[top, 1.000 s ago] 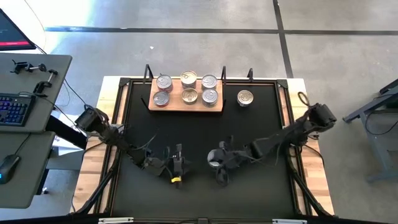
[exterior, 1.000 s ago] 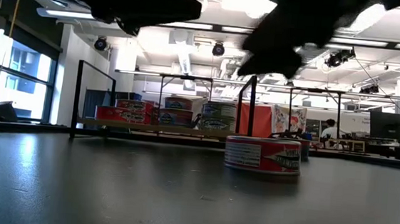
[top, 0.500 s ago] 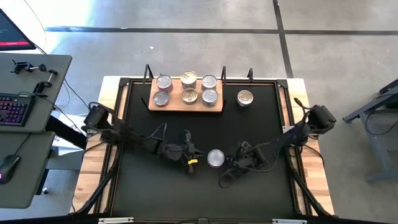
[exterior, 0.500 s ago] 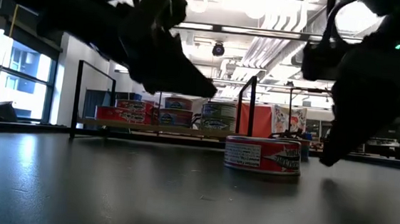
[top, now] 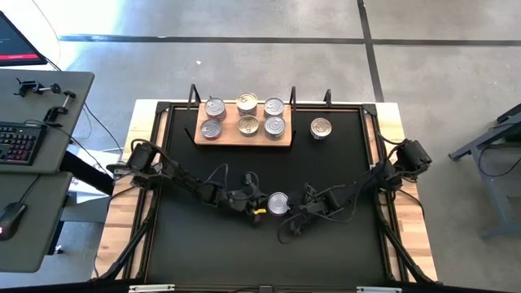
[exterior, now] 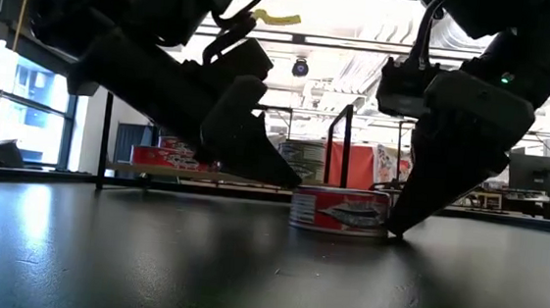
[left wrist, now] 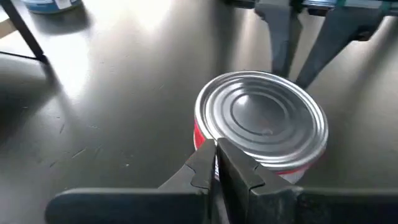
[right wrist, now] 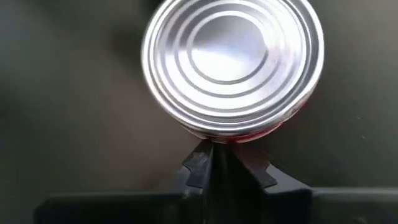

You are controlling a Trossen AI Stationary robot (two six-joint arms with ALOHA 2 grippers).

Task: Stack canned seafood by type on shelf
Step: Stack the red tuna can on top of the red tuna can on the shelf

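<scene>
Two hands meet at one red-sided tin point(top: 278, 203) near the bench point(top: 342, 252) centre, a bit toward the near edge. Tin sits flat on the black top, silver ribbed face up, red label w/ white print round the side. Left hand point(top: 256, 207) comes in from the left edge, fingers pressed together, tips right against the tin's left rim; left wrist view shows the closed tips point(left wrist: 219, 163) touching the rim of the tin point(left wrist: 262, 121). Right hand point(top: 299, 215) comes from the right edge, fingers also pressed together, tips at the tin's near-right side; right wrist view has the shut tips point(right wrist: 214, 160) butting the tin's point(right wrist: 231, 59) red wall. Neither hand pinches anything. Low view: both dark hands slope down to the tin point(exterior: 341, 211) from either side, left hand point(exterior: 288, 175) at its top rim, right hand point(exterior: 397, 223) at its base.

Farther back, along the far edge, the wooden shelf point(top: 244, 141) lies left of centre. Six tins on it in two rows of three: outer four silver-topped point(top: 215, 107), middle pair gold-topped point(top: 247, 103). One more gold-topped tin point(top: 321, 128) stands on the bench just right of the shelf, apart from it.

Off the bench's left side: a grey desk point(top: 49, 175) w/ a keyboard point(top: 18, 140) and a mouse point(top: 10, 220).
</scene>
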